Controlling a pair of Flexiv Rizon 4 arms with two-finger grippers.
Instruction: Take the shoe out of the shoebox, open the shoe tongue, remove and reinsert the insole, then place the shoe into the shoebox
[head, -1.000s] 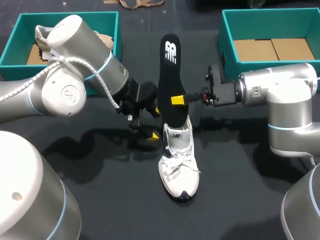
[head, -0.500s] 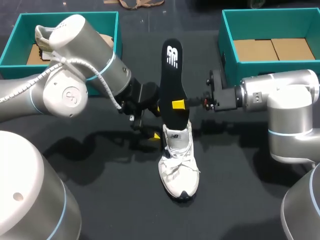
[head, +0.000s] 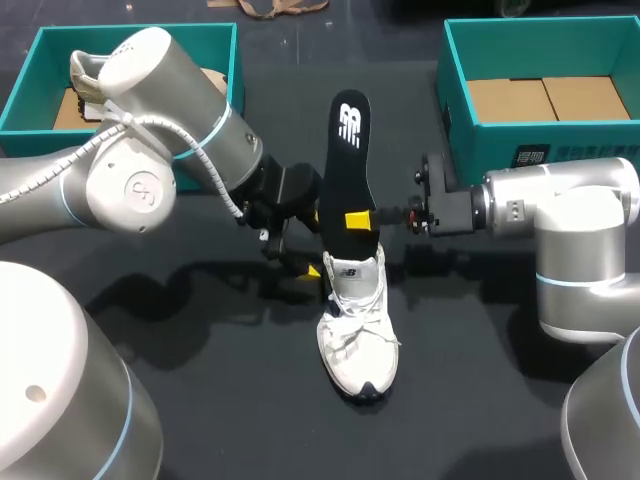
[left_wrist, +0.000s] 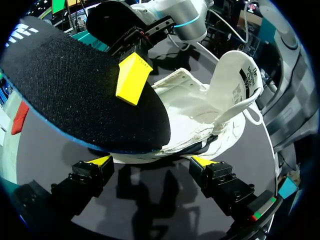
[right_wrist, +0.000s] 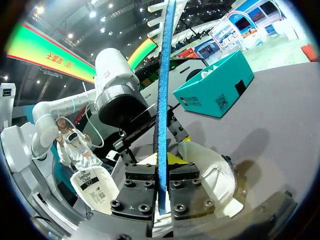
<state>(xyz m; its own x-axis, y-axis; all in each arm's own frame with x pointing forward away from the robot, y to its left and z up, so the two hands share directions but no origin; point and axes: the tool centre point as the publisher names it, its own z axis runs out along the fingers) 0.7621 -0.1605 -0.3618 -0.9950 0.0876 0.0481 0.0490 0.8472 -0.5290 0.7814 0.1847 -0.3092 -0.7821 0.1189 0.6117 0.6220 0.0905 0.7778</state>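
A white shoe lies on the black table, toe toward me. Its black insole stands nearly upright with its lower end just above the shoe's heel opening. My right gripper is shut on the insole's lower part; in the right wrist view the insole shows edge-on between the closed fingers, with the shoe just below. My left gripper stands open beside the heel. In the left wrist view its yellow tips straddle the shoe's heel with gaps on both sides, under the insole.
A teal shoebox at the back left holds another shoe. A second teal shoebox at the back right has only a cardboard floor. The left arm's elbow bulks over the table's left side.
The right gripper has carried the insole a little right and down, toward the shoe's opening. The left gripper and the shoe have stayed put.
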